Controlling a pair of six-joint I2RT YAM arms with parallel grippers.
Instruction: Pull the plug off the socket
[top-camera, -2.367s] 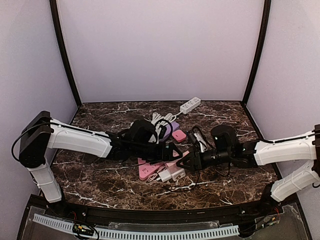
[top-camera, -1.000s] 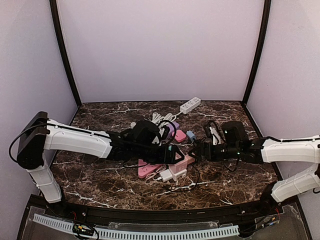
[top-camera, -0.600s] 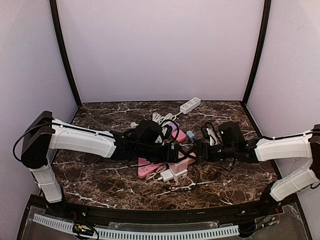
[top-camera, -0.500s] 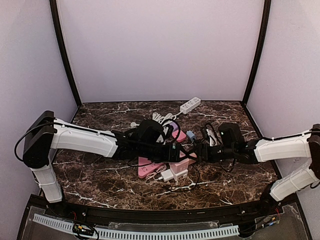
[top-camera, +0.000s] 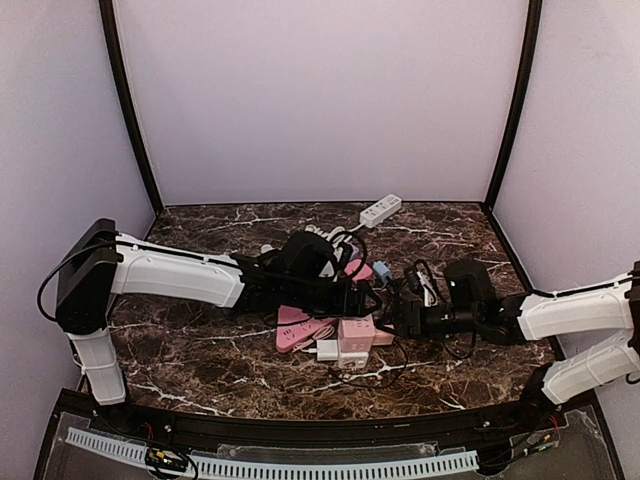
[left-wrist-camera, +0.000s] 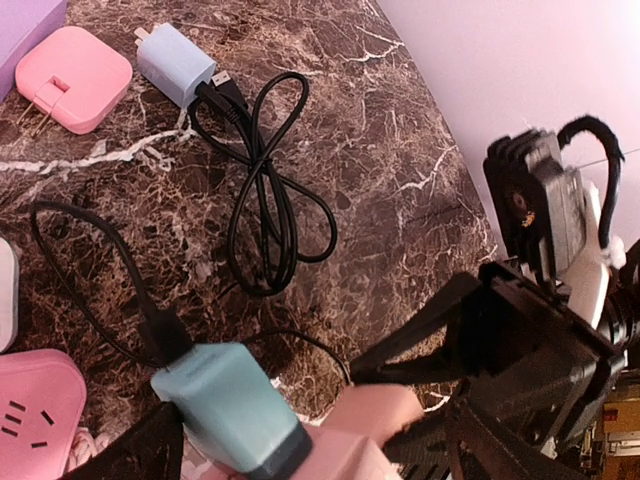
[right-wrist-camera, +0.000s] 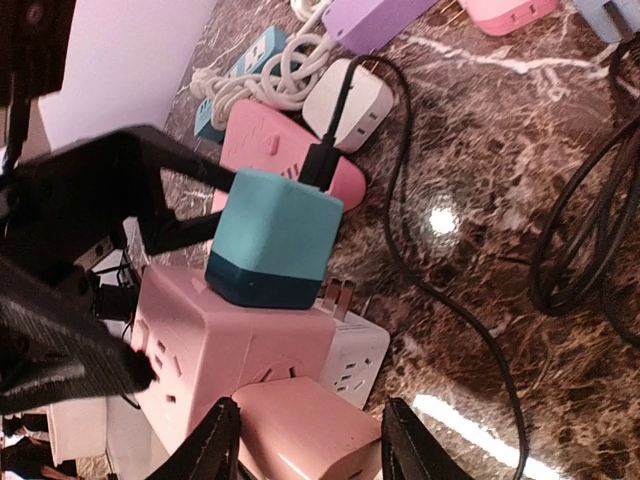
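Note:
A pink cube socket (right-wrist-camera: 225, 335) is held above the marble with a teal plug (right-wrist-camera: 275, 238) in its back and a pink plug (right-wrist-camera: 320, 435) in its side. My right gripper (right-wrist-camera: 310, 440) is shut on the pink plug, one finger on each flank. My left gripper (left-wrist-camera: 320, 450) is shut wide on the pink cube socket (left-wrist-camera: 350, 455), with one finger behind it and one in front. In the top view both grippers meet at the cube socket (top-camera: 356, 331) in the middle of the table. A white cube socket (right-wrist-camera: 352, 365) sits against the pink one.
Behind the cube lie a flat pink power strip (right-wrist-camera: 285, 150), a white adapter (right-wrist-camera: 350, 100) and a purple strip (right-wrist-camera: 385, 15). A black cable coil (left-wrist-camera: 265, 190), a pale blue plug (left-wrist-camera: 175, 62) and a pink square adapter (left-wrist-camera: 72, 65) lie to the right. A white strip (top-camera: 380, 210) lies by the back wall.
My right gripper's fingers have closed in on the pink plug. The left arm has moved right with the pink cube socket, and the right gripper has shifted nearer.

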